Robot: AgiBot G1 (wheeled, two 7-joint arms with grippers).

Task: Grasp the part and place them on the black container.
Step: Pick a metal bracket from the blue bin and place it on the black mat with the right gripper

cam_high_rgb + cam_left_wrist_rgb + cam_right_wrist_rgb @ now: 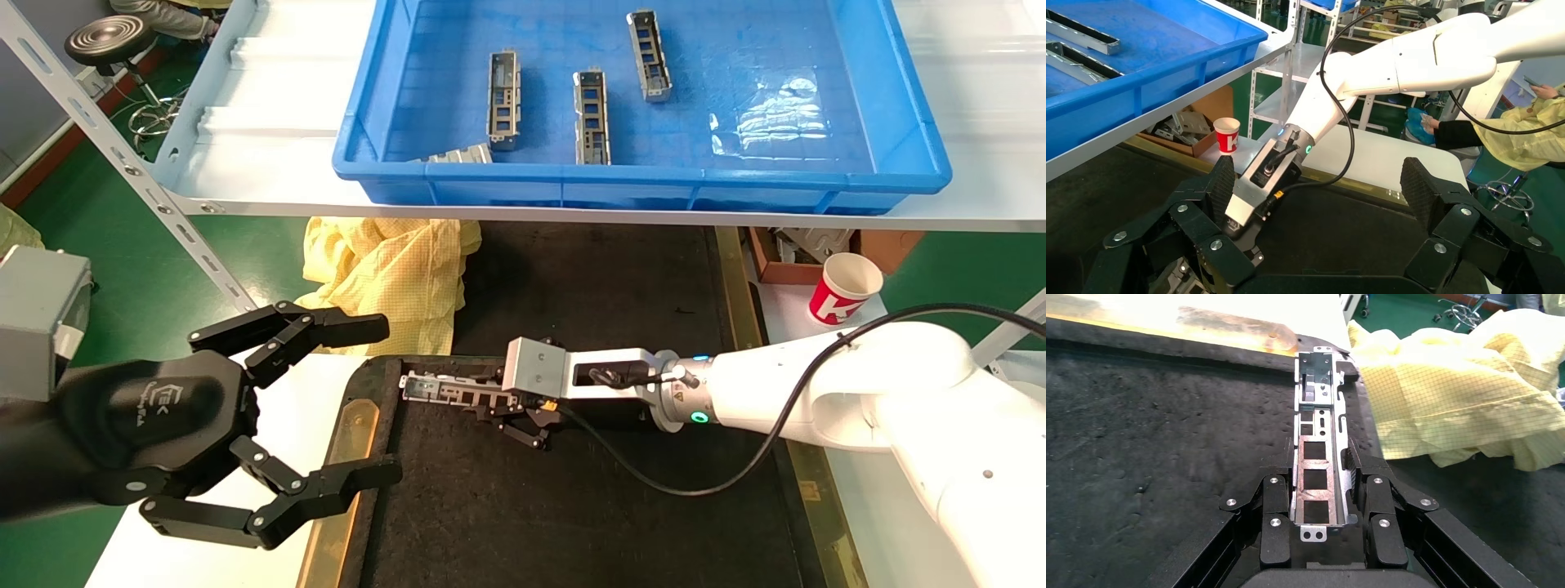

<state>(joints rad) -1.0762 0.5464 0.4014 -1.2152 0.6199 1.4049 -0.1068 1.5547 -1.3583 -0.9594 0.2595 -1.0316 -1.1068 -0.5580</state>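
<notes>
**Right arm's got the bracket down at the tray**

The right gripper [490,400] is clamping its black fingers [1275,505] on both sides of a slim grey metal channel part [1318,465] with rectangular cut-outs, sitting at the far left corner of the flat black felt container [572,506]. The left gripper [384,400] is hanging wide open and empty just beside that corner. Four more brackets are lying in the blue plastic bin [654,184] on the shelf.

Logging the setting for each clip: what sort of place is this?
Probably a factory or lab workstation: metal shelving carries a blue bin of grey brackets, and a black tray sits below, where the right pincer holds a bracket.
</notes>
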